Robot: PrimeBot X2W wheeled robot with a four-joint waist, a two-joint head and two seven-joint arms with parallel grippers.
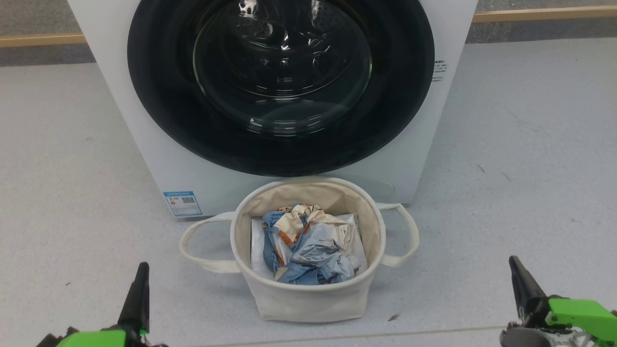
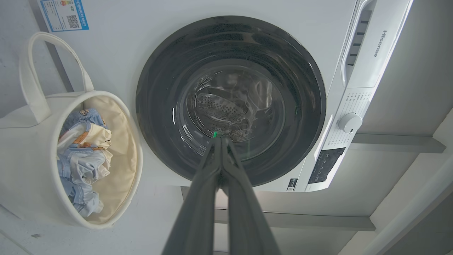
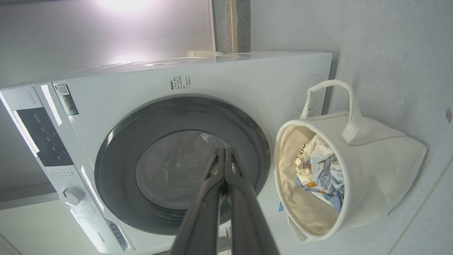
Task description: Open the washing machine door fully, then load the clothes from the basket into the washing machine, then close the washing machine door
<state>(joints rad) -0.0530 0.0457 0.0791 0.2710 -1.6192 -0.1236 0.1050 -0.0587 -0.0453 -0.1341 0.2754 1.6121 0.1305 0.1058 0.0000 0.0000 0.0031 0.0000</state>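
Two grippers, both empty. The left gripper (image 1: 141,272) has its fingers (image 2: 205,191) pressed flat together tip to tip. The right gripper (image 1: 515,266) is the same deal, fingers (image 3: 244,202) closed on nothing. They are held well above the near part of the floor (image 1: 530,144), one on each side, both pointing toward the machine.

The washing machine (image 1: 202,188) stands toward the far edge of the floor, where a wood-coloured strip (image 1: 544,14) runs along. The washing machine door (image 1: 154,96) is shut, its black rim flush on the white front and the glass bowl bulging out in the middle. A blue sticker (image 1: 182,203) sits at the front's lower left corner.

The basket (image 1: 308,301) stands upright on the floor right in front of the machine, centred under the door's bottom edge. Can't tell if its far rim touches the front panel or stops just short. The clothes (image 1: 308,246) are bunched up inside it, blue and cream, on top of a flat white sheet (image 1: 256,248). The handles (image 1: 183,245) loop out to the left and right.

Room-wise, there's lots of bare floor on both sides of the basket and machine, and an open stretch between the basket and each gripper.
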